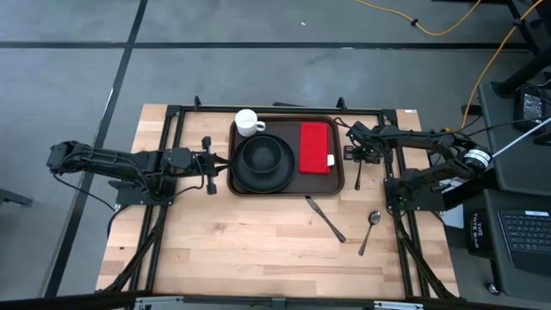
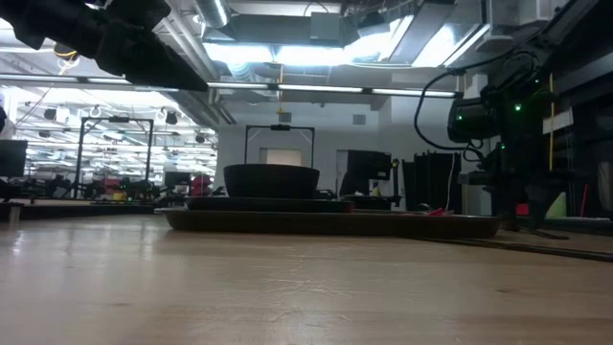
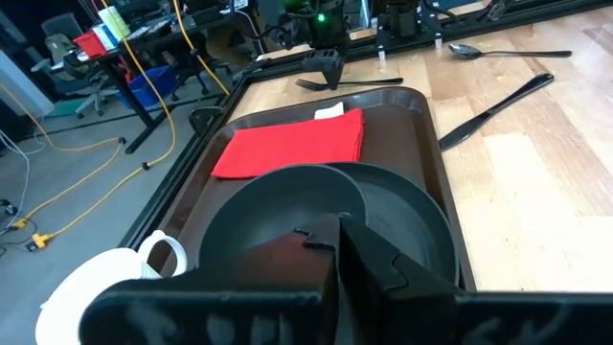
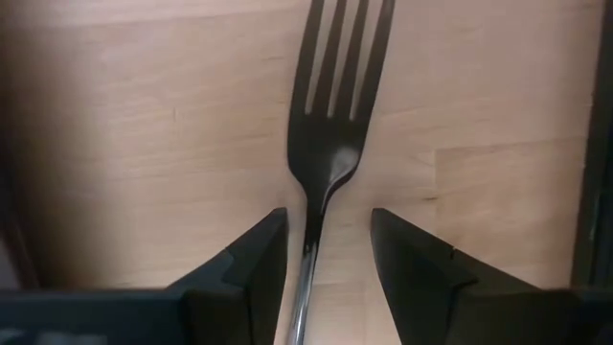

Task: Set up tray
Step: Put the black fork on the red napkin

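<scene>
Tray [image 1: 287, 185]: at the table's [image 1: 241, 250] far middle, between the two grippers.
Plate [image 1: 245, 178]: on the tray's left part, with a bowl [image 1: 262, 155] on it.
Napkin [image 1: 315, 147]: on the tray's right part, beside the plate.
Mug [image 1: 249, 122]: at the tray's far left corner.
Fork [image 4: 330, 115]: on the table just right of the tray, between the right gripper's [image 4: 329, 251] spread fingers.
Knife [image 1: 325, 219]: on the table before the tray's right end.
Spoon [image 1: 369, 230]: right of the knife.
Left gripper [image 1: 209, 164]: just left of the tray.
</scene>
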